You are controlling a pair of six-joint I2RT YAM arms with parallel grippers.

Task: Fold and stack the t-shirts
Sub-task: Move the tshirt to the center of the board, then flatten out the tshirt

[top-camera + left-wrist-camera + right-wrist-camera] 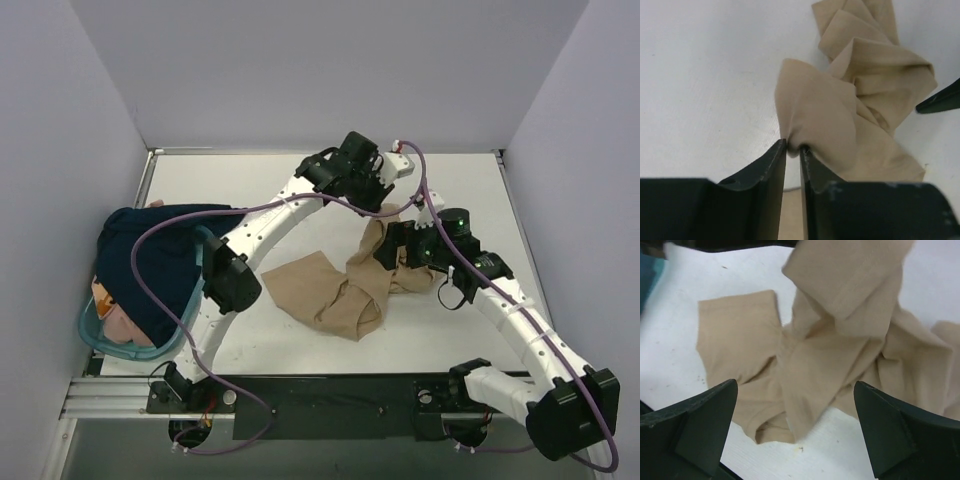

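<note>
The tan t-shirt (325,290) lies crumpled mid-table, one part pulled up into a peak. My left gripper (387,208) is shut on that raised fold; in the left wrist view the jaws (792,146) pinch a corner of the tan cloth (860,100). My right gripper (393,250) is open and empty, just right of the hanging cloth. In the right wrist view its fingers (705,415) spread wide above the tan shirt (740,340). A dark navy t-shirt (150,255) is draped over the basket, and pinkish shirts (112,312) lie inside it.
The teal round basket (95,338) stands at the table's left edge. Grey walls close in the left, back and right. One right finger (940,102) shows in the left wrist view. White table (460,190) shows behind the arms.
</note>
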